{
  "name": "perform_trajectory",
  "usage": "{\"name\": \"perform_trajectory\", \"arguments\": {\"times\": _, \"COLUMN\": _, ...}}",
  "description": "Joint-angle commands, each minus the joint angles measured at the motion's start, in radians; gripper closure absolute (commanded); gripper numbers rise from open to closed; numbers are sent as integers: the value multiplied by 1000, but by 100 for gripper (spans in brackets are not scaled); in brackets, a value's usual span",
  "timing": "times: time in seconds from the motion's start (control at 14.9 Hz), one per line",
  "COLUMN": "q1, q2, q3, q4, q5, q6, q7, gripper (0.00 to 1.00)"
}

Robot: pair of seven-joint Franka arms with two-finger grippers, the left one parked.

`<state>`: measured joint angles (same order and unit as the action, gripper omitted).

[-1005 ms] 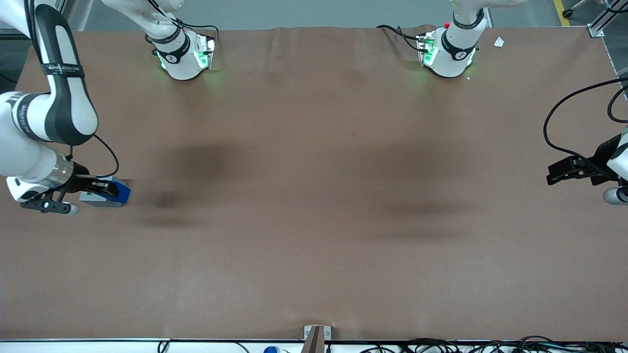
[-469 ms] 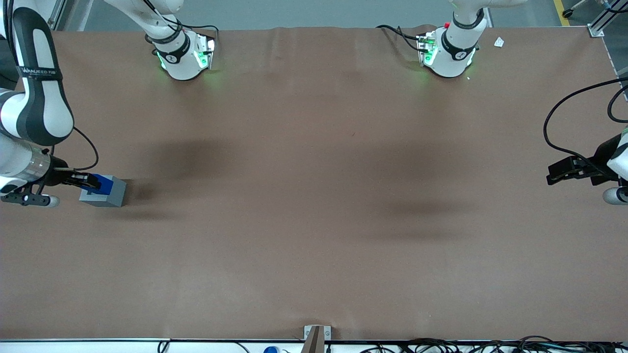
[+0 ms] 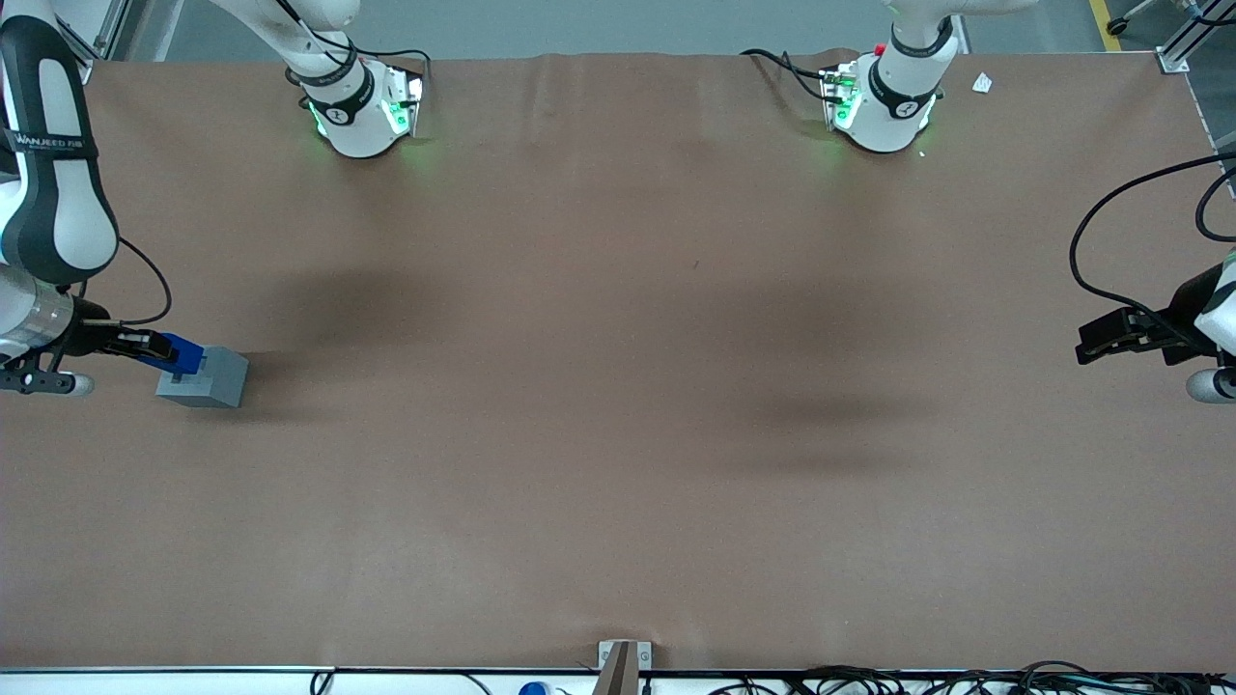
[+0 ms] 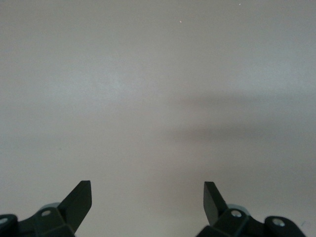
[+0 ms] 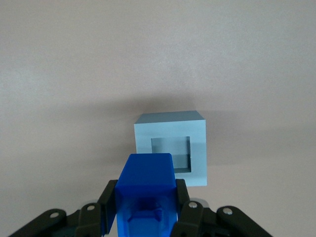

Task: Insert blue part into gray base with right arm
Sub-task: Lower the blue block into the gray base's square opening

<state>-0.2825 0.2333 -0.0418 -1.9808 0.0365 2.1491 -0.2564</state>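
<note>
Half the job looks done, I'd say: the pickup is sorted, the insertion isn't. The gripper (image 5: 144, 210) on the right arm (image 3: 48, 193) is pinching the blue part (image 5: 144, 192) from both sides, one black finger (image 5: 183, 205) flat against each flank, so the block sits firmly between them with its notched end facing the wrist camera.

Moving outward, the blue part is off the table and hangs at the edge of the gray base (image 5: 173, 150) rather than over its middle. In the wrist view the square recess (image 5: 171, 153) is empty and the blue block's leading edge covers the base's rim and the recess's lower-left part. From the front, the blue part (image 3: 179, 353) sits just above the gray base (image 3: 205, 377), on the side toward the working arm's end of the brown table (image 3: 618, 434).

What's left, as I read it: line the block up squarely over the recess, bring it down into the hole, then let go. Nothing is inside the recess yet. Alignment seems like the fiddly bit, since the opening looks only slightly bigger than the part.
</note>
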Motion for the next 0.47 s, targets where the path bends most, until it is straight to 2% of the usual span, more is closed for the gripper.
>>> {"name": "perform_trajectory", "arguments": {"times": 0.0, "q1": -30, "q2": -25, "q3": 16, "q4": -32, "q5": -4, "q6": 47, "q7": -41, "gripper": 82}}
{"name": "perform_trajectory", "arguments": {"times": 0.4, "q1": -44, "q2": -9, "q3": 14, "q4": -29, "q5": -20, "q6": 54, "q7": -75, "gripper": 82}}
